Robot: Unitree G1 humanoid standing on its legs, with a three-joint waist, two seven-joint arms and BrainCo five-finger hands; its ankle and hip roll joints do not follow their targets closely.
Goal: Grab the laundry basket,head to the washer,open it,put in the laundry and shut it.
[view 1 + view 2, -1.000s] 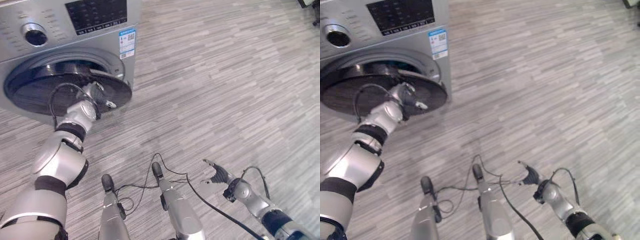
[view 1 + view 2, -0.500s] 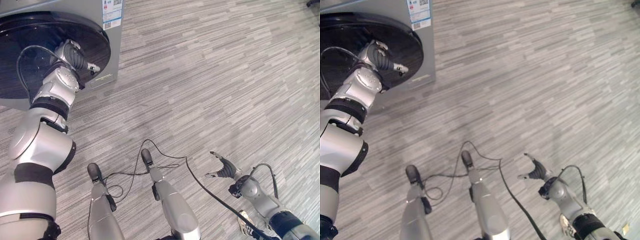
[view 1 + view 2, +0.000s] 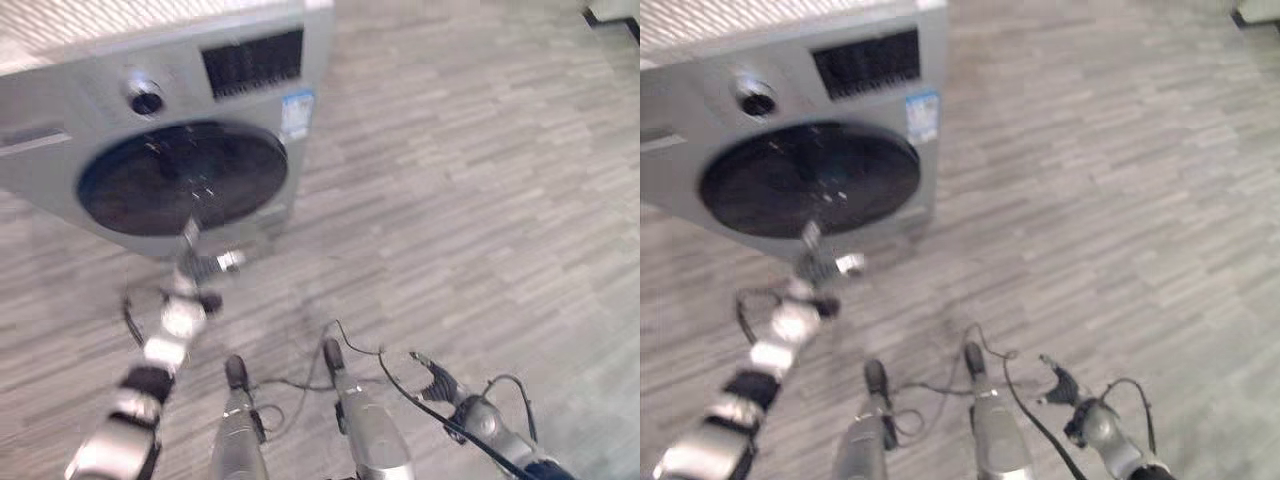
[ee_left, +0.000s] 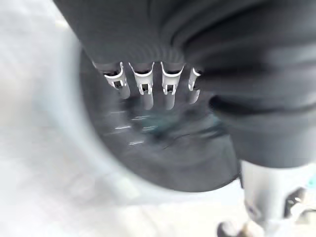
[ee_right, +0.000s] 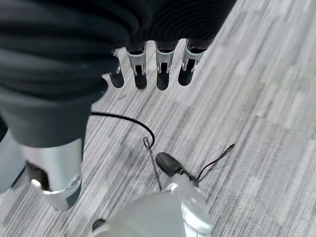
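At left, the grey washer (image 3: 170,160) stands on the striped floor (image 3: 480,200), its round dark door (image 3: 183,177) lying flush against the front. Just before the door, apart from it, the left hand (image 3: 200,262) is raised with fingers (image 4: 144,86) loosely extended, empty. At lower right, the right hand (image 3: 432,375) hangs low over the floor, fingers relaxed, holding nothing.
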